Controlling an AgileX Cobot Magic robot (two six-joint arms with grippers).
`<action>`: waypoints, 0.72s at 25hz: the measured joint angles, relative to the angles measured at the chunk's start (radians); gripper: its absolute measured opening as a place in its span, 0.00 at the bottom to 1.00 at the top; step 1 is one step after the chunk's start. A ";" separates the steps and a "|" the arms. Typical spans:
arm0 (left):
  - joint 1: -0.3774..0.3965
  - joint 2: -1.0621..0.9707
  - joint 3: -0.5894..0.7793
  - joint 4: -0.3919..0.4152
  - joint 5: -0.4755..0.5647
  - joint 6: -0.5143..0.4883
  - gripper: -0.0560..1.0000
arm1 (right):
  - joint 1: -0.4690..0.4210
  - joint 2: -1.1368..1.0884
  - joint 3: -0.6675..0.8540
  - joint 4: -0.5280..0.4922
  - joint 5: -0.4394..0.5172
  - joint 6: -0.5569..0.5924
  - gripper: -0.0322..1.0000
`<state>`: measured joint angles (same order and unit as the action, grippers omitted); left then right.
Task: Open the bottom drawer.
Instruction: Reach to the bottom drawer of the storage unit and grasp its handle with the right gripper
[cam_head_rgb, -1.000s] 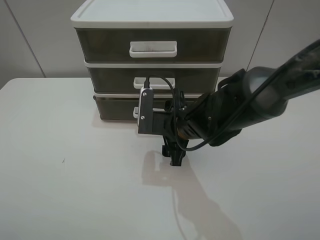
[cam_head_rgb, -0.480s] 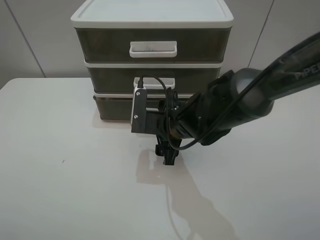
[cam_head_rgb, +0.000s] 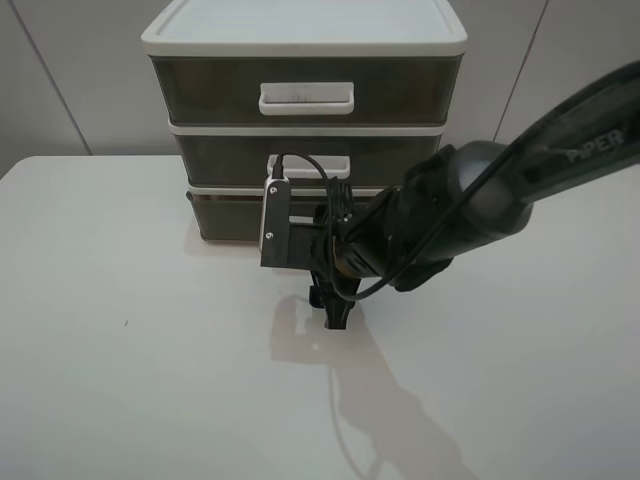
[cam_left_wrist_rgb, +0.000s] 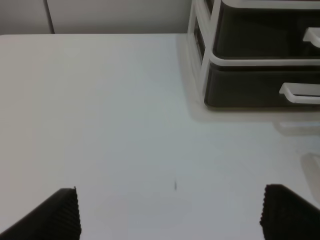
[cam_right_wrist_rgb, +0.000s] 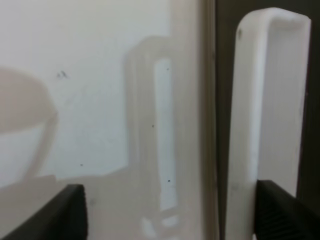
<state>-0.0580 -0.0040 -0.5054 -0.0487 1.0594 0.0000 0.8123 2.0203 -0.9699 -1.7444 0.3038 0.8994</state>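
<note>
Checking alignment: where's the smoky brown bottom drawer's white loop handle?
Right wrist view: the white loop handle sits ahead of the open right gripper, at the drawer unit's base.

Drawer unit (cam_head_rgb: 305, 40) on table (cam_head_rgb: 120, 380), right jaws before bottom drawer (cam_head_rgb: 225, 215)

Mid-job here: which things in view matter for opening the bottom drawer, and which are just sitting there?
For the job: bottom drawer, its white handle, right claw, open at that handle.
Just there: top drawer, middle drawer, left claw, open above the table.
</note>
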 joint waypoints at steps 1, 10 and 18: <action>0.000 0.000 0.000 0.000 0.000 0.000 0.76 | 0.000 0.000 0.000 -0.001 0.007 0.000 0.60; 0.000 0.000 0.000 0.000 0.000 0.000 0.76 | 0.000 -0.003 -0.012 -0.010 0.060 0.001 0.11; 0.000 0.000 0.000 0.000 0.000 0.000 0.76 | 0.000 -0.006 -0.012 -0.009 0.057 0.003 0.11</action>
<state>-0.0580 -0.0040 -0.5054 -0.0487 1.0594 0.0000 0.8123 2.0138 -0.9815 -1.7536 0.3604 0.9027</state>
